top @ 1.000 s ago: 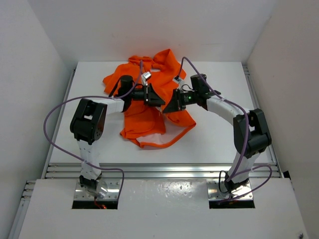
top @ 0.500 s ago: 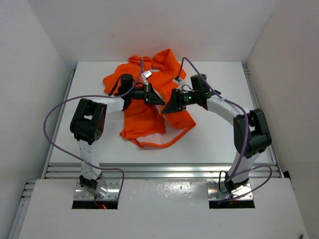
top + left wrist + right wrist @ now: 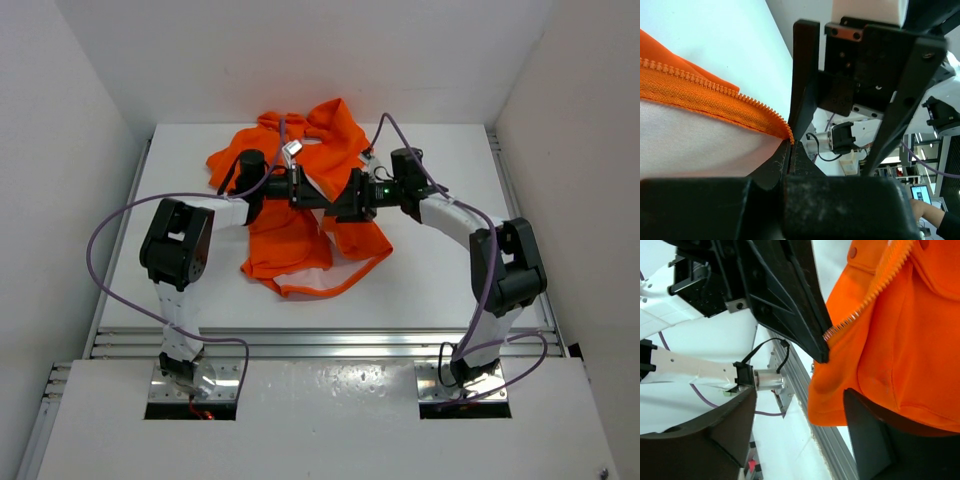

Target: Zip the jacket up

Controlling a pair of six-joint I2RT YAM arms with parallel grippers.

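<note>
While poised above the middle of the table (image 3: 440, 270), pinches the end of the zipper (image 3: 715, 82) with the left gripper (image 3: 790, 144), clenched tight — orange teeth, pale lining (image 3: 690, 140) beneath. Holds the right gripper (image 3: 800, 395) released, fingers (image 3: 705, 435) spread, fabric between them. Finds the jacket (image 3: 285, 240) rumpled over the table's far half.

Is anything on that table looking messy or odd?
The orange jacket lies bunched and open, pale lining showing at its near hem; the left tool pinches the end of one unjoined zipper row.
</note>
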